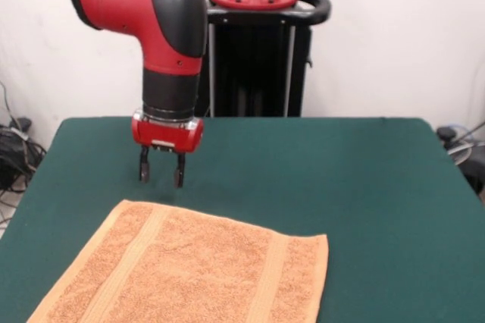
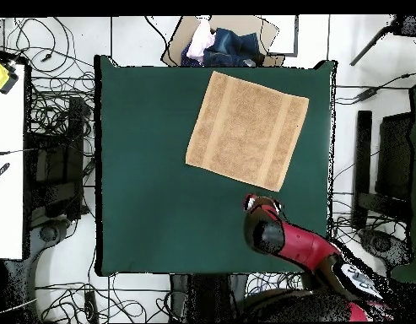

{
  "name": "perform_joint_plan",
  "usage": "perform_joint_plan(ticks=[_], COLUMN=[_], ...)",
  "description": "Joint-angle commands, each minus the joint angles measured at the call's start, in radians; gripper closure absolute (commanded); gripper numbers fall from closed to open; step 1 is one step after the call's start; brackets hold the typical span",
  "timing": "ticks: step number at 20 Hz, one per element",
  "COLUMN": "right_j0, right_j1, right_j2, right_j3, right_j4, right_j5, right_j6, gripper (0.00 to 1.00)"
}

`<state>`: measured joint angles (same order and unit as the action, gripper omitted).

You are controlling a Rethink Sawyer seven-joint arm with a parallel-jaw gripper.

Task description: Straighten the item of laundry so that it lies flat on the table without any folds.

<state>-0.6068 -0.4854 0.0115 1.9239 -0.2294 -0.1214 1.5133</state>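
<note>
Table point(image 1: 364, 186), large, rectangular, dark green felt-like top, spanning most of both views point(image 2: 160, 186). Carrying one cloth and nothing else on the felt.

Arm point(image 1: 170, 27), red and black, coming down from above in the front view, wrist pointing straight down at the felt. In the overhead view, reaching in from the bottom right corner point(image 2: 304, 245).

Towel point(image 1: 189, 274), small, orange-tan terry cloth, roughly square, lying spread flat on the table, turned slightly askew to the table edges. Sitting at the near edge in the front view, lower part running out of frame. In the overhead view, lying in the upper right part of the felt point(image 2: 247, 129), one corner almost reaching the top edge. Showing two flat woven bands running parallel, each set a little in from an opposite edge. Showing no folds or bunching in either view; all four corners lying open in the overhead view. Tag: cannot tell.

Gripper point(image 1: 161, 172), red body with two short dark fingers point(image 1: 144, 170), hanging just beyond the towel's far edge in the front view, apart from the cloth. Jaws standing parted, clasping nothing. Fingertips hovering close to the felt; contact: cannot tell. In the overhead view, sitting just below the towel's lower right corner point(image 2: 262, 202).
</note>
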Motion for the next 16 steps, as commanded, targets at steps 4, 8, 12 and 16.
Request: perform_joint_plan(ticks=[4,8,12,16], right_j0=[-0.017,-0.014,-0.008,-0.035], right_j1=[0.135,0.121,0.079,0.142], right_j2=[0.134,0.142,0.143,0.164], right_j3=[-0.187,-0.196,-0.186,-0.210], right_j4=[0.018,0.013,0.020,0.002], right_j5=[-0.018,0.005,0.042,-0.019], right_j6=[0.157,0.152,0.151,0.161], gripper=[0.00,0.00,0.00,0.00])
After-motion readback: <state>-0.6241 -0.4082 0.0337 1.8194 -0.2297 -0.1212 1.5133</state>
